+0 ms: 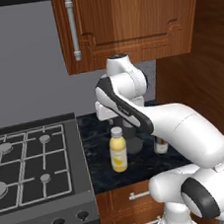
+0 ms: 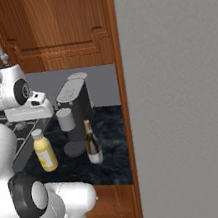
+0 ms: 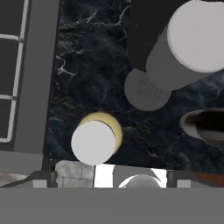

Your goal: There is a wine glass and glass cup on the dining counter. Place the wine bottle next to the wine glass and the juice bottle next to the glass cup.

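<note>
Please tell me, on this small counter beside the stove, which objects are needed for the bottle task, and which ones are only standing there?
Needed for the task:
- juice bottle, standing upright nearest the stove
- wine bottle, upright in front of the coffee machine

Only standing there:
- coffee machine, dark, with a grey spout head
- stove
- wall cabinet

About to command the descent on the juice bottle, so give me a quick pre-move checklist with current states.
1. Gripper open: ok, going by its spread fingertips at the hand view's bottom edge.
2. Juice bottle upright on the small counter: ok.
3. Cap under the hand: ok, slightly off centre.
4. Gap to the coffee machine: ok, apart.
5. Wine bottle clear of the juice bottle: ok, apart.
6. Height above the cap: cannot tell.
</note>
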Robot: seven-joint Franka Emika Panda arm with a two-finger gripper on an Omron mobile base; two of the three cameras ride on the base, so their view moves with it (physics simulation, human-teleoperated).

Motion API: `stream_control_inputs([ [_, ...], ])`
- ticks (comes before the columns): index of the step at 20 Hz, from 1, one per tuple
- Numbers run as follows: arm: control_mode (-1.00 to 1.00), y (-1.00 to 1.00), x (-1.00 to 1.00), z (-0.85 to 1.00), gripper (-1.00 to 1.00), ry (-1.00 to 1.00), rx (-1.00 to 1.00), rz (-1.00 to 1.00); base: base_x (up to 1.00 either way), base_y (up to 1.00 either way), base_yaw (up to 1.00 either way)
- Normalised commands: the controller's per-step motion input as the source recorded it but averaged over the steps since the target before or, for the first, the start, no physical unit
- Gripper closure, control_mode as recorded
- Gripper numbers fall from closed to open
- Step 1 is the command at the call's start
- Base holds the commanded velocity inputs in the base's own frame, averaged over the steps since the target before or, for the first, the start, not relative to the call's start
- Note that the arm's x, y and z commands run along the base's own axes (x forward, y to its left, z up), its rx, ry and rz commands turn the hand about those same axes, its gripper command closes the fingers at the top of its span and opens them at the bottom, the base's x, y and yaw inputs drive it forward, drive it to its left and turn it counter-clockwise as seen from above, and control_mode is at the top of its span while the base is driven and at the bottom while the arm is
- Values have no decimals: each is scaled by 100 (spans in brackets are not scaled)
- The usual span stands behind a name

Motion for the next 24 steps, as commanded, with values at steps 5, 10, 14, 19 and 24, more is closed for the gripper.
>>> stream_control_inputs([
  [5,-100,7,18,-28,-100,0,2,0,0,0,0],
  [10,-100,6,16,-20,-100,5,10,0,0,0,0],
  [14,-100,11,5,-16,-100,12,8,-1,0,0,0],
  [19,-100,12,0,-11,-100,15,0,-3,0,0,0],
  [24,-100,7,0,-8,-100,11,-8,-2,0,0,0],
])
